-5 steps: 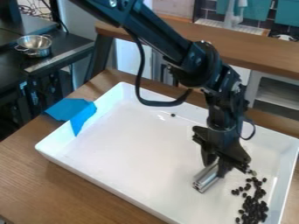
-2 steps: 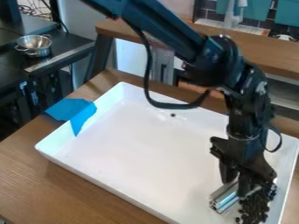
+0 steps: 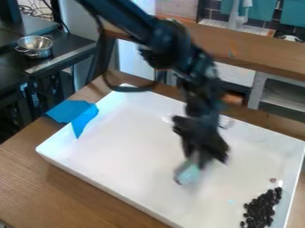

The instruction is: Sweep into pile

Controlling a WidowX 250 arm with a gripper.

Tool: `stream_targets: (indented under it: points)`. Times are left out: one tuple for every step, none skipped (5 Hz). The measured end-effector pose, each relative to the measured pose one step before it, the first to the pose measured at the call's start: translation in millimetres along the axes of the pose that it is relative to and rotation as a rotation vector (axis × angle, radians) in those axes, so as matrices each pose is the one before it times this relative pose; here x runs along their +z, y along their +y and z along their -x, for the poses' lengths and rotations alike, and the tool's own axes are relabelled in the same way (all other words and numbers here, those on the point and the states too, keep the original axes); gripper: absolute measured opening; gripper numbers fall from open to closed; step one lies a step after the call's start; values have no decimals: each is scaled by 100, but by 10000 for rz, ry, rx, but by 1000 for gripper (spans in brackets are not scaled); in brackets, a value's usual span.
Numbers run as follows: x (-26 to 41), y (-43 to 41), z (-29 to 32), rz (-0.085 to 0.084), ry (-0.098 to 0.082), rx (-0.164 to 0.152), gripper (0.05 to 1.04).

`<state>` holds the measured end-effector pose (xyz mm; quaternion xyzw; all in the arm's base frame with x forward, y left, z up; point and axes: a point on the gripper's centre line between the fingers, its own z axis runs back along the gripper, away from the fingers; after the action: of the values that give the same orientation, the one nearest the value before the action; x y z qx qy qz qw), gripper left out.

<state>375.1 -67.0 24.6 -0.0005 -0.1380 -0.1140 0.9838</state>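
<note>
We have a brown, wood-grained worktop (image 3: pixel 44 187) bearing nearly everything, and on it, set at a slant, a large white tray (image 3: pixel 131 156), smooth and glossy, with low sloping walls that we take to be there so nothing rolls off while being swept. The black robot arm (image 3: pixel 170 42) comes in from the top left, jointed and hard-edged, and ends in the hand (image 3: pixel 199 161), which hangs over the tray's middle, a little toward its right edge. Over the tray's left edge lies a thin blue sheet (image 3: pixel 74 112), creased and bent down the inside wall, perhaps as a marker or a liner. Against the right edge, toward the near right corner, sit the dark beans (image 3: pixel 260 209), oval and shiny, bunched in a longish cluster; the wall probably helps hold them together. The hand is clamped on a pale, shiny block (image 3: pixel 187 173), which sticks out low and aslant, well apart from the beans; we judge that angle gives it a face to push with. Last, one small brownish bit (image 3: pixel 273 180) lies just beyond the cluster's far end; as we see it, the pile is nearly made, and a light nudge there might finish it.
</note>
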Motion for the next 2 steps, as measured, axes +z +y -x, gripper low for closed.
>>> stream_targets:
  points:
    - [17, 4416, -795, -683, -190, 1167, 360]
    - [-1322, 5250, -223, -669, 82, 1245, 360]
